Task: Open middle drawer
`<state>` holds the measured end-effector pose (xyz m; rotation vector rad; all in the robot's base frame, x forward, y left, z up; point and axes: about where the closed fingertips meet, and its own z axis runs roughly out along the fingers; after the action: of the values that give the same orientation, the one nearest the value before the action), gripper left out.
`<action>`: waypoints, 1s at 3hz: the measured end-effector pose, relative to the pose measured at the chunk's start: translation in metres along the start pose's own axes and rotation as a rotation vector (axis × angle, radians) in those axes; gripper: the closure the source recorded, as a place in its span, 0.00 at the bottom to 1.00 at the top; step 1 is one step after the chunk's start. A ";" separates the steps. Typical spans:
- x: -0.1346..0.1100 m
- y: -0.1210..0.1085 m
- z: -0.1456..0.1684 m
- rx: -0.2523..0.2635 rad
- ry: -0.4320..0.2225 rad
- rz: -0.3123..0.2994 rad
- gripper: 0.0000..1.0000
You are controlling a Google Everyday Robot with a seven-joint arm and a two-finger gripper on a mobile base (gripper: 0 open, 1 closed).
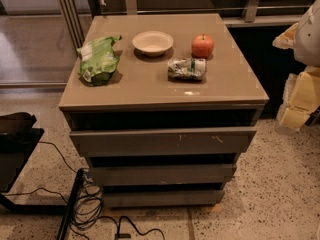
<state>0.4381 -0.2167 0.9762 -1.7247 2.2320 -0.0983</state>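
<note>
Camera view: I find the middle drawer (162, 174) set between the scratched top front (162, 141) and the slim bottom front (162, 198). No interior shows, so I judge the opening still wholly to do. The gripper (299, 103) hangs at the right edge, raised and well apart from the cabinet (150, 86); it is spread wide and holding nothing.

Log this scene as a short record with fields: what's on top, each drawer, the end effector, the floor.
cabinet top: green bag, white bowl, red-orange fruit, crumpled packet lying on its side
top drawer: tallest front, whitish scratches
middle drawer: plain grey front, no interior showing
bottom drawer: slimmest front
end effector: right edge of view, touching no drawer
floor: cables at lower left
</note>
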 end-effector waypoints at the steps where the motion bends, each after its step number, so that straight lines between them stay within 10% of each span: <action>1: 0.000 0.000 0.000 0.002 0.000 0.000 0.00; 3: 0.012 0.028 0.052 -0.042 -0.139 -0.072 0.00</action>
<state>0.4240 -0.2131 0.9179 -1.7759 2.0875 0.0508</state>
